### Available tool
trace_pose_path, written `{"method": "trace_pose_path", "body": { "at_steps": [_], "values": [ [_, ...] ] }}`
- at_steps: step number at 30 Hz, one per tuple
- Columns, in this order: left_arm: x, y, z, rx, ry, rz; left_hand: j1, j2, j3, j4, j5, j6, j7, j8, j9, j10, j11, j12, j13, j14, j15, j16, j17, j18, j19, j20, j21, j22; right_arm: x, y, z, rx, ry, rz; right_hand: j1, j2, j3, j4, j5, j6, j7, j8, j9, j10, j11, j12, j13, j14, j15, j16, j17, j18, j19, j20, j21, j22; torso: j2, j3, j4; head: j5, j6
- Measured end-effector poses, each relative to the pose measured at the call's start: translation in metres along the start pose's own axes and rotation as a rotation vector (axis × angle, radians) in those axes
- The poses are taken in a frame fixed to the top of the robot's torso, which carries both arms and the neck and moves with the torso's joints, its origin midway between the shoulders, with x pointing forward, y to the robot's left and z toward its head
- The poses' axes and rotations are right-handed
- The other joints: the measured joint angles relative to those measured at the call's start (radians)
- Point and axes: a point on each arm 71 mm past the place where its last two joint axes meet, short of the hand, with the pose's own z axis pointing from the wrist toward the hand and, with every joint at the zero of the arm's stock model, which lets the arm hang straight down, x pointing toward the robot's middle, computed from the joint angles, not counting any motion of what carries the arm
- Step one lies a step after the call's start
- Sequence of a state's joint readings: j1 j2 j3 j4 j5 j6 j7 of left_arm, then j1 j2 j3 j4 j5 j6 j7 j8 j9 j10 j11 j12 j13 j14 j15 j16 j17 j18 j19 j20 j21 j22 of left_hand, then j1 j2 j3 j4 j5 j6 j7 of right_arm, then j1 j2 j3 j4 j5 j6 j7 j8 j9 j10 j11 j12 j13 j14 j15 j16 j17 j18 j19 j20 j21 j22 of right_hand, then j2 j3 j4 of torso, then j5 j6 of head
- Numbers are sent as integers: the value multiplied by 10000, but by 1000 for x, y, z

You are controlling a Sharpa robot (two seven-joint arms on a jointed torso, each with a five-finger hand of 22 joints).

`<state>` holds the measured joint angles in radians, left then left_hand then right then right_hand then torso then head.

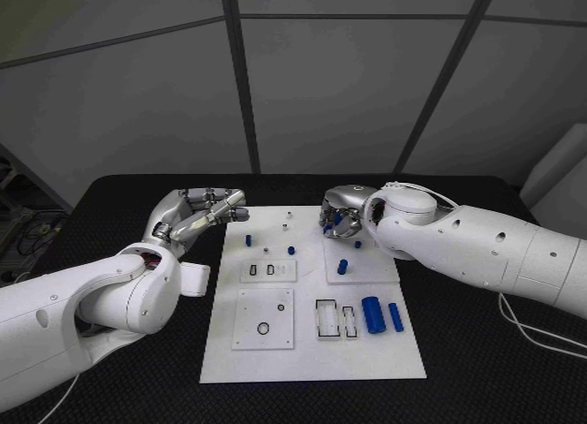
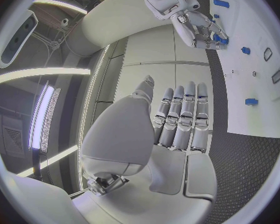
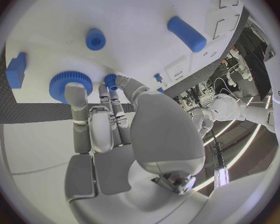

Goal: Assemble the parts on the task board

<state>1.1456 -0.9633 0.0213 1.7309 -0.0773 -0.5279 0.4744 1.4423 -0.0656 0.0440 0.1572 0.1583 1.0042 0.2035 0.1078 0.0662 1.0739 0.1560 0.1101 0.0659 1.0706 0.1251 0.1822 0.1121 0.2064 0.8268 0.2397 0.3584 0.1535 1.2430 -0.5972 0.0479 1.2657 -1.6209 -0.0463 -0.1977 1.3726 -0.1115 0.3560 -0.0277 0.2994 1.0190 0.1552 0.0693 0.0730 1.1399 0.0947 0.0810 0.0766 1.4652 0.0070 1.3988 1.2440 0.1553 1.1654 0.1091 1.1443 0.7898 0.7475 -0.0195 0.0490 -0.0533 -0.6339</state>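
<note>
The white task board point(image 1: 312, 353) lies mid-table. My right hand point(image 1: 342, 216) is over its far right corner, and its fingers grip a blue gear point(image 3: 70, 82) that lies against the board point(image 3: 134, 15). A larger blue gear lies at the other fingertips. In the left wrist view the right hand point(image 2: 199, 27) has a blue piece point(image 2: 221, 37) at its fingertips. My left hand point(image 1: 201, 214) hovers beside the board's far left corner. Its fingers point(image 2: 180, 117) lie straight side by side and hold nothing.
Two blue cylinders point(image 1: 372, 314) point(image 1: 395, 316) lie at the board's right side beside rectangular slots. Small blue pegs point(image 1: 249, 238) point(image 1: 344, 265) stand further back. A blue block point(image 3: 15, 69) and a blue bushing point(image 3: 95, 39) sit near the gear. Black table surrounds the board.
</note>
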Motion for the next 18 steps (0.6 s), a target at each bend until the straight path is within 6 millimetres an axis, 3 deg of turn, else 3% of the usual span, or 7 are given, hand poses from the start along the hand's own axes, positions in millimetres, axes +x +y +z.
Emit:
{"method": "trace_pose_path", "body": {
  "at_steps": [9,10,12,18],
  "values": [
    [0,0,0,-14,1,1,0,0,0,0,0,0,0,0,0,0,0,0,0,0,0,0,0,0,0,0,0,0,-1,0,0,-43,-86,0,177,144,416,-171,-214,781,-60,317,143,628,-91,226,72,0,0,181,169,1,81,-82,377,454,6,0,0,-15,-1],
    [0,0,0,-15,1,2,0,0,0,0,0,0,0,0,0,0,0,0,0,0,0,0,0,0,0,0,0,0,-1,0,-1,-56,-121,6,253,145,465,-212,-257,850,-91,360,161,650,-70,242,84,1,-2,183,180,-10,121,-118,465,583,6,0,0,-19,-1],
    [0,0,0,-19,2,1,0,0,0,0,0,0,0,0,0,0,0,0,0,0,0,0,0,0,0,0,0,0,-2,1,-1,-87,-239,26,307,198,575,-277,-330,993,-121,434,192,688,-31,317,142,23,-88,183,162,-240,471,-132,837,1210,6,0,5,-20,12],
    [-1,0,0,-30,0,4,0,0,0,0,0,-38,38,-38,0,0,0,-38,0,-1,0,0,0,1,0,0,0,1,-6,3,-2,-223,-775,130,548,226,836,-538,-447,1168,-159,525,282,770,53,392,162,-2,-109,183,176,-238,717,-180,1280,1886,11,-3,18,-7,35]
  ]
}}
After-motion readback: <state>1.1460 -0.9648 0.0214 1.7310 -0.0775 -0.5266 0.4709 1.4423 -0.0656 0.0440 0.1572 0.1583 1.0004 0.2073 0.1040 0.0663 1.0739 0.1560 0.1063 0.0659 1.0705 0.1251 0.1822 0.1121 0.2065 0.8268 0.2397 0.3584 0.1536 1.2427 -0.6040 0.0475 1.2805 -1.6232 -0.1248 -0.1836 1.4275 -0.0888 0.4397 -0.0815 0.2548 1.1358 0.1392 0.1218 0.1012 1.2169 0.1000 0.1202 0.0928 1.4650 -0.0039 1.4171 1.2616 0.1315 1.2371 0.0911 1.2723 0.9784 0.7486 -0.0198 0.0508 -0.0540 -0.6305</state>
